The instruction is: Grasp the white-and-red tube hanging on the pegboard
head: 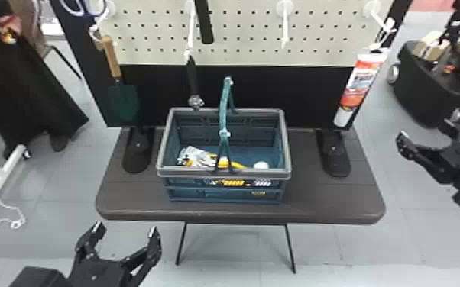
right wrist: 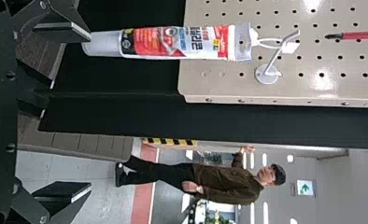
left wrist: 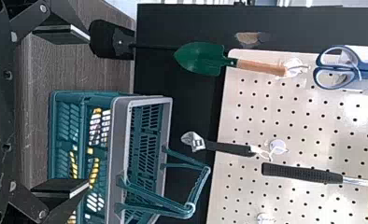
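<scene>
In the head view, can see the white-and-red tube (head: 359,86) hanging from a hook (head: 380,21) at the right side of the pegboard (head: 240,42), narrow end down. Find the right pincer (head: 426,130) right of it, apart, spread wide and empty, and the left pincer (head: 127,229) before the desk (head: 324,200), likewise wide and empty. Spot the basket (head: 286,145) on the desk, handle raised. In the left wrist view, see the trowel (left wrist: 201,58), scissors (left wrist: 338,67) and wrench (left wrist: 229,148) hanging beyond the wide-set left pincer. In the right wrist view, note the tube's lower end beside one fingertip (right wrist: 77,33) of the wide right pincer; cannot tell whether touching.
</scene>
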Controlling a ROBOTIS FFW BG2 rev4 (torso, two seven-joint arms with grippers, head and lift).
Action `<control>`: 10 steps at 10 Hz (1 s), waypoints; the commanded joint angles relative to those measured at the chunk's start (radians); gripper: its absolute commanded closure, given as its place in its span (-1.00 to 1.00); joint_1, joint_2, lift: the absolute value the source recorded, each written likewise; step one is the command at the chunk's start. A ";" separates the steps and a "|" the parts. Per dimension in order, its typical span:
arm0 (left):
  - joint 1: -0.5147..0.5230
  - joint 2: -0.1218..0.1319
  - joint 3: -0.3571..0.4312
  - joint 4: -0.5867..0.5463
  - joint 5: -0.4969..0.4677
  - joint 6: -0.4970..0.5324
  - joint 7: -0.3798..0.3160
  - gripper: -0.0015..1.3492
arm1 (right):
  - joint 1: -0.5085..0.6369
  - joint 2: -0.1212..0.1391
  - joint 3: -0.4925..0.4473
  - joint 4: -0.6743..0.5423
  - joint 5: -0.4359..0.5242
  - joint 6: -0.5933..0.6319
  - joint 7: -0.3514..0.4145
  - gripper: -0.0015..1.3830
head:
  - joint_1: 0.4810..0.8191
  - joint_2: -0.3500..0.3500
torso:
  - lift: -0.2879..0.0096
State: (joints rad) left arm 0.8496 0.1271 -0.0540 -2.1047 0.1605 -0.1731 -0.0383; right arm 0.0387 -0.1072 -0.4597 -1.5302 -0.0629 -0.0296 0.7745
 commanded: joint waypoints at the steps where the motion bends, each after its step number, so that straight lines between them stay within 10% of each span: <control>1: -0.003 0.000 0.002 0.000 0.001 0.000 0.000 -0.69 | -0.090 -0.049 0.032 0.078 -0.008 0.036 0.040 -0.75 | 1.00 0.02 | 0.27; 10: -0.031 0.012 -0.007 0.017 0.008 0.003 0.001 -0.69 | -0.474 -0.252 0.377 0.415 -0.155 0.330 0.350 -0.75 | 1.00 0.02 | 0.27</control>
State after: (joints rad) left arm 0.8166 0.1398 -0.0619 -2.0875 0.1684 -0.1704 -0.0365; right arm -0.4294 -0.3504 -0.0993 -1.1106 -0.2230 0.2739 1.1232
